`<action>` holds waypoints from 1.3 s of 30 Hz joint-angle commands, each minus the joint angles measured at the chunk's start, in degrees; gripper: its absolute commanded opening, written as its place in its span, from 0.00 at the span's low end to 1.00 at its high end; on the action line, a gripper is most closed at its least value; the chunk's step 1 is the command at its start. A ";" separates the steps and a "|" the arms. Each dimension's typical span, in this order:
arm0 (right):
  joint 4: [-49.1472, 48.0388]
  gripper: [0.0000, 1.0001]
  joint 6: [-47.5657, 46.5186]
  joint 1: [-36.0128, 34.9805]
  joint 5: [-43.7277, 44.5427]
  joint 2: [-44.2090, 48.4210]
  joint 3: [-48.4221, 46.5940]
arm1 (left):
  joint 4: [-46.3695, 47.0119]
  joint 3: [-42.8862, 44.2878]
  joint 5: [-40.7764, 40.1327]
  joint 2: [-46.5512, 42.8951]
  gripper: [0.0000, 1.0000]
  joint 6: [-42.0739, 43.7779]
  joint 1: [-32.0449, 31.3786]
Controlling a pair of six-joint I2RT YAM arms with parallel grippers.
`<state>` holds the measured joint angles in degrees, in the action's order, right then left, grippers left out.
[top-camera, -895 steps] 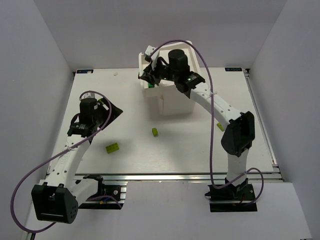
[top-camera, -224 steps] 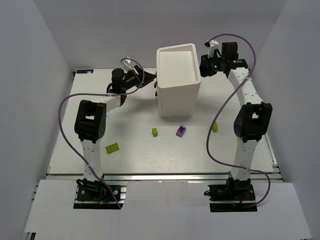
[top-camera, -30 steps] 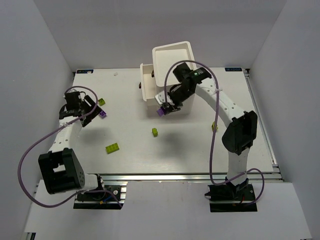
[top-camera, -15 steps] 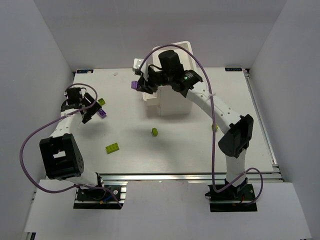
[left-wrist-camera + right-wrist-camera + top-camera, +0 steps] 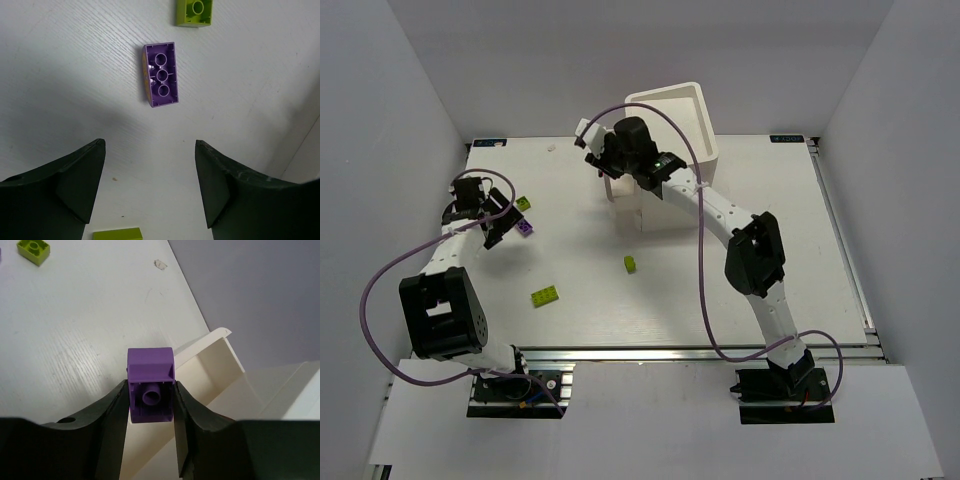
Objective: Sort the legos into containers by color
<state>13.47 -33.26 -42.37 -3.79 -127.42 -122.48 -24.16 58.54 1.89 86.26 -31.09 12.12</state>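
Observation:
My right gripper (image 5: 150,407) is shut on a small purple lego (image 5: 149,385), hollow underside toward the camera, held above the near rim of the pulled-out white drawer (image 5: 212,347). From above, the right gripper (image 5: 596,163) hangs at the left of the white cabinet (image 5: 670,125). The left gripper (image 5: 150,185) is open above the table, nothing between its fingers. A longer purple lego (image 5: 161,75) lies just ahead of it, with a lime lego (image 5: 195,11) beyond. In the overhead view that purple lego (image 5: 525,227) lies beside the left gripper (image 5: 500,218).
A lime brick (image 5: 545,295) and a smaller lime brick (image 5: 630,264) lie on the table in front of the cabinet. A lime edge (image 5: 117,234) shows under the left gripper. The right arm arches over the drawer (image 5: 618,190). The white walls stand close on both sides.
The right gripper carried the small purple lego from the cabinet's front left to the open drawer. The left arm moved left and down and stayed open.

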 commanded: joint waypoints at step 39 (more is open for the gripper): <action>15.44 0.48 -26.25 -0.26 1.15 4.98 -1.80 | 1.75 -1.77 0.66 -1.36 0.83 0.42 1.59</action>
<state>27.24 -58.96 -43.53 -3.44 -125.19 -123.33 -22.48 56.60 2.37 86.26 -30.55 13.39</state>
